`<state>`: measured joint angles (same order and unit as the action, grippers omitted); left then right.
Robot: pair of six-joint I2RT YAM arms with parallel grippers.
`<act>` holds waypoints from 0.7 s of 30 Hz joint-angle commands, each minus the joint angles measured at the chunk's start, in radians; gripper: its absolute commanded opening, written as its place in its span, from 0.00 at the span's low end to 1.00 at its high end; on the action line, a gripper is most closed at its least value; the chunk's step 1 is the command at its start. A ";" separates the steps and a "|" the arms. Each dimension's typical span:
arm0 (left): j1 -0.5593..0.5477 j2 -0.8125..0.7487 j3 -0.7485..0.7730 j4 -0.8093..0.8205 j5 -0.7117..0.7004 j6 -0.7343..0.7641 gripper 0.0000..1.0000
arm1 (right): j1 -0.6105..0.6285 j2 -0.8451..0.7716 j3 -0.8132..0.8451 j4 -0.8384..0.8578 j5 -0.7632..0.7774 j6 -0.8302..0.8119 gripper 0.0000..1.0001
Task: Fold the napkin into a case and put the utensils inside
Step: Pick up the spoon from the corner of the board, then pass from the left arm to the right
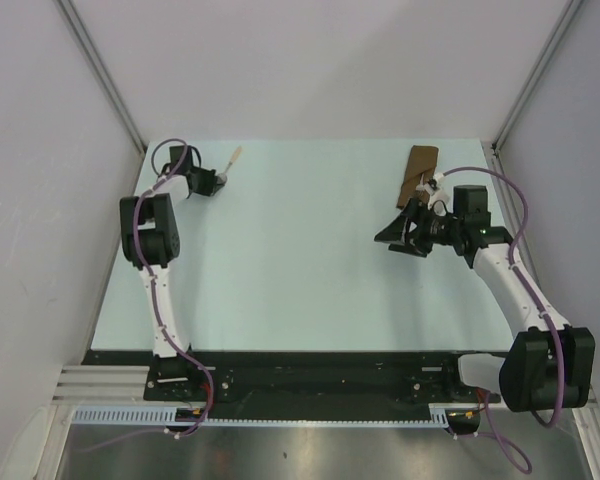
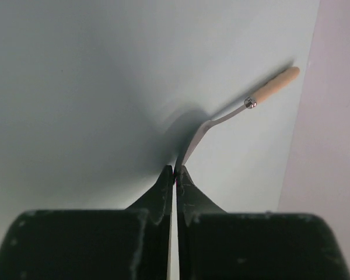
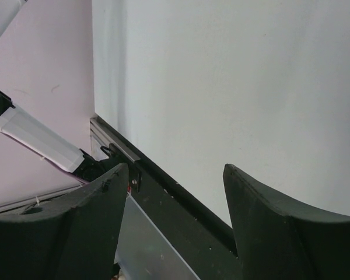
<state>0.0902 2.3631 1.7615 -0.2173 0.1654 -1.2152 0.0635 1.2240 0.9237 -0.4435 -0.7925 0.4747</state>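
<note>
Where the top view's upper left corner lies, the left gripper [image 1: 220, 182] is seen clamped on a slim utensil [image 1: 233, 158]: its grey metal head is pinched between the black jaws, its rounded pale wooden handle pointing away. At upper right, a narrow folded brown napkin [image 1: 420, 168] lies on the matte pale table [image 1: 300, 270]; just below it, the right gripper [image 1: 408, 235] is held spread, empty.

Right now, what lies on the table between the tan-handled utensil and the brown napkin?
Nothing. In the top view, the table is bare from the utensil to the napkin.
</note>
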 commanded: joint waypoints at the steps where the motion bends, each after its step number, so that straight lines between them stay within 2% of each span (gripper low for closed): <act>1: 0.022 -0.014 -0.045 0.051 0.034 0.014 0.00 | 0.051 0.012 0.009 0.063 0.044 0.024 0.73; 3: 0.014 -0.081 -0.126 0.120 0.100 0.031 0.00 | 0.096 0.055 0.017 0.081 0.075 0.028 0.78; 5: 0.000 -0.146 -0.233 0.212 0.166 0.016 0.00 | 0.136 0.110 0.035 0.120 0.059 0.054 0.79; 6: -0.006 -0.189 -0.293 0.313 0.192 -0.004 0.00 | 0.151 0.162 0.056 0.138 0.070 0.073 0.80; 7: -0.024 -0.270 -0.410 0.359 0.242 -0.010 0.00 | 0.169 0.184 0.067 0.181 0.082 0.096 0.81; 9: -0.053 -0.365 -0.521 0.438 0.270 -0.012 0.00 | 0.226 0.253 0.093 0.245 0.098 0.136 0.82; 10: -0.082 -0.410 -0.633 0.465 0.305 -0.015 0.00 | 0.246 0.276 0.099 0.332 0.102 0.159 0.83; 11: -0.116 -0.507 -0.696 0.533 0.319 -0.030 0.00 | 0.263 0.305 0.107 0.374 0.102 0.206 0.83; 12: -0.131 -0.551 -0.762 0.592 0.338 -0.099 0.00 | 0.300 0.357 0.122 0.414 0.107 0.225 0.83; 13: -0.168 -0.600 -0.901 0.661 0.344 -0.137 0.00 | 0.315 0.388 0.129 0.501 0.117 0.248 0.83; 16: -0.268 -0.749 -1.096 0.812 0.323 -0.265 0.00 | 0.378 0.471 0.130 0.659 0.171 0.335 0.82; 19: -0.363 -0.867 -1.218 0.901 0.248 -0.369 0.00 | 0.429 0.512 0.118 0.783 0.217 0.410 0.81; 21: -0.404 -0.930 -1.240 0.860 0.203 -0.406 0.00 | 0.453 0.502 0.112 0.818 0.261 0.403 0.80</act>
<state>-0.2535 1.5475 0.5941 0.5152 0.4480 -1.4532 0.4709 1.7309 1.0176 0.1337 -0.6334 0.8017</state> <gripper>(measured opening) 0.008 0.815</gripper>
